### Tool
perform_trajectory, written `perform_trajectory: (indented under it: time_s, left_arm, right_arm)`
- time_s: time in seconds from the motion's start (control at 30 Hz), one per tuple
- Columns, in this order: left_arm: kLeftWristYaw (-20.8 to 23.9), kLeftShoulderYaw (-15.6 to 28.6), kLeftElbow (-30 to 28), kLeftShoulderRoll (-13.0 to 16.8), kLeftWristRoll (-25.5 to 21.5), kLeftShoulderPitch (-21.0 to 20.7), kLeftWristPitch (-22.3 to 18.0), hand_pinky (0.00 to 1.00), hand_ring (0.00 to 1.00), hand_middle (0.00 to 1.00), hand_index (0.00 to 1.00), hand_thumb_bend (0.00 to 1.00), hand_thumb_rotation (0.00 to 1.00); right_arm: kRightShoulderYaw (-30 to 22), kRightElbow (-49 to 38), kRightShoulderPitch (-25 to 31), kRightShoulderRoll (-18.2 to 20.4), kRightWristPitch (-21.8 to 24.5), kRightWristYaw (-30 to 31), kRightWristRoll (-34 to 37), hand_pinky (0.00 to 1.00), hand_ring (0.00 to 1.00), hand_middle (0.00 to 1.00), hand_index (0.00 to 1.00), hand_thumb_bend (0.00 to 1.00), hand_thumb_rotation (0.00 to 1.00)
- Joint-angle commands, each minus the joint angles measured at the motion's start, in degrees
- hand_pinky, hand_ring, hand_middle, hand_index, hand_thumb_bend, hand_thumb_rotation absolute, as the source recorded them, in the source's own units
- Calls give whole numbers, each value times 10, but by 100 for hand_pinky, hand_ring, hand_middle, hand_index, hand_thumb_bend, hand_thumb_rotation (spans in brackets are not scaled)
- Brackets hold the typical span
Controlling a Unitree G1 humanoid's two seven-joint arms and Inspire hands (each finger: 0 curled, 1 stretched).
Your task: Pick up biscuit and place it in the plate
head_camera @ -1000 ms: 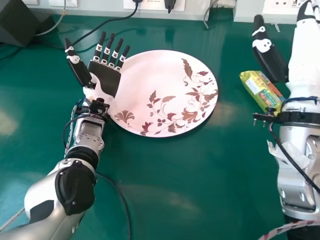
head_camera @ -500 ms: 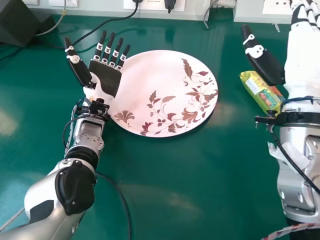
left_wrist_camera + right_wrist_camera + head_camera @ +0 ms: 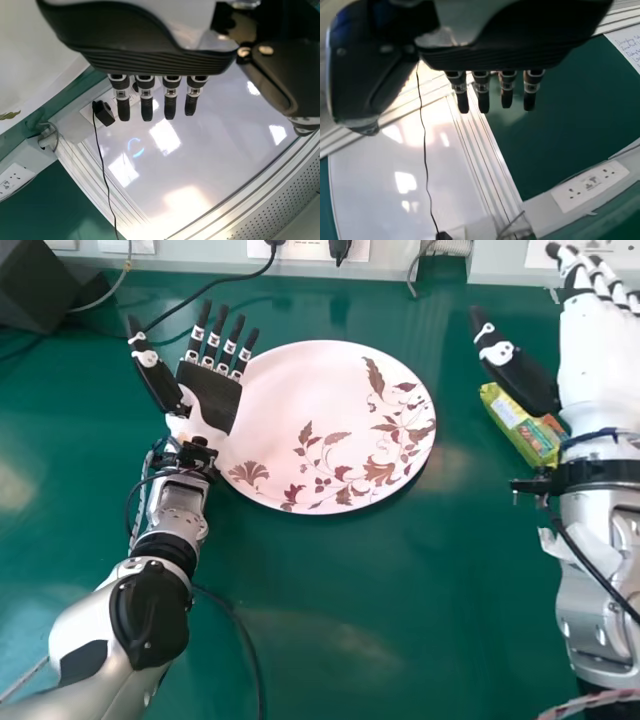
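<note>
The right robot hand (image 3: 597, 365), fingers straight, has shifted leftward at upper right, near the biscuit (image 3: 520, 427); upper left, the left robot hand (image 3: 213, 396) stays spread.

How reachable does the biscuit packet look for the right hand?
Probably yes: the biscuit packet lies near the open right hand with nothing seen between them, though the fingers extend past it, so the hand likely must draw back first.
</note>
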Motion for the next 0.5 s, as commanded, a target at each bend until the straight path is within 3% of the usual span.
perform_trajectory:
  time_s: [0.0,0.47]
  left_arm:
    - [-9,2,7,-3,-6,16,4,93,95,100,100,100,61]
    - [-12,-1,7,-5,-1,18,-2,89,92,99,100,100,62]
  right_arm:
    - [4,-17,-6,-11,9,19,-14,98,100,100,100,82,100]
    - [12,-25,-37,-51,41,132,-66,99,100,100,100,83,100]
